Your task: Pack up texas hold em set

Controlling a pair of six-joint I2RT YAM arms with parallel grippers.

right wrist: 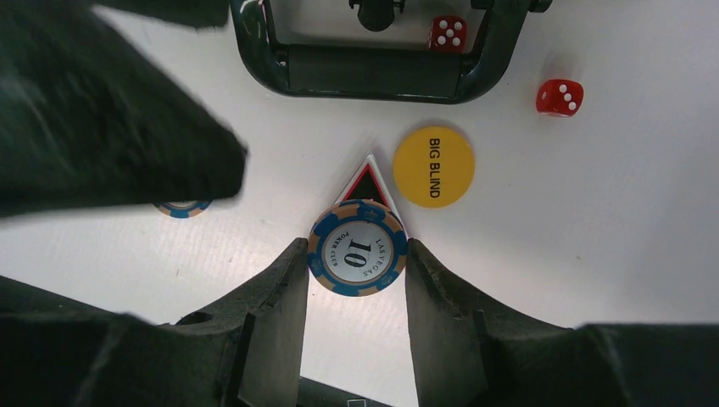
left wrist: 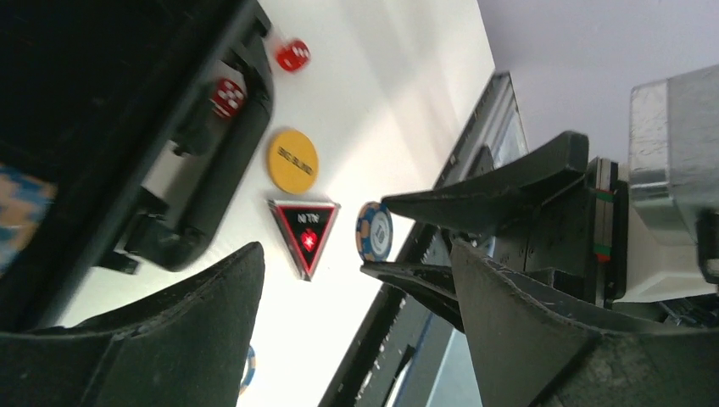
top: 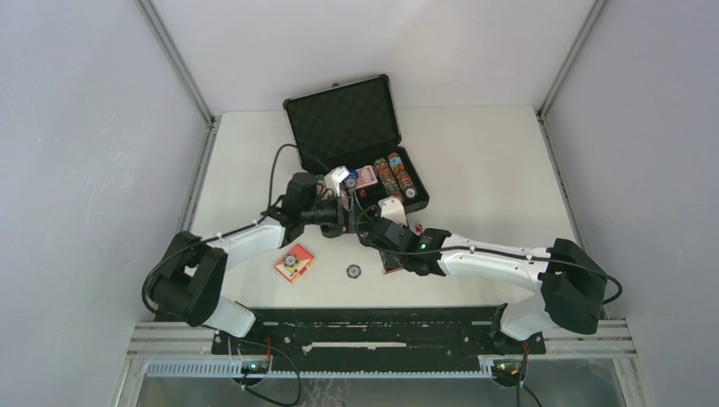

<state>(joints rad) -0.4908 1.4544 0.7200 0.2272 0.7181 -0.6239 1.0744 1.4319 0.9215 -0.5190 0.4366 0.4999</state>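
Right wrist view has the right gripper (right wrist: 354,254) closed partway on a single poker chip (right wrist: 358,248), pinched by its rim between both fingertips and held just above the table, near the briefcase handle (right wrist: 373,80). The left gripper (left wrist: 356,246) hovers close by with its jaws wide apart and nothing between them. The open briefcase (top: 339,123) sits at the middle of the table just beyond both grippers, with rows of chips (top: 395,178) already lying in its foam. The step in hand looks like carrying this chip into the case. To do it well, keep the pinch square on the rim, lift high enough to clear the handle and front wall, and lower the chip edge-on against the end of a row. If the left gripper is meant to take the chip, it should close on the free rim before the right lets go. The chip face reads "10", "LAS VEGAS" and "POKER CLUB". The yellow button (right wrist: 433,167) reads "BIG BLIND". The triangular button (left wrist: 305,233) appears to read "ALL IN", though it is seen upside down. Two red dice (right wrist: 560,97) lie loose by the handle.
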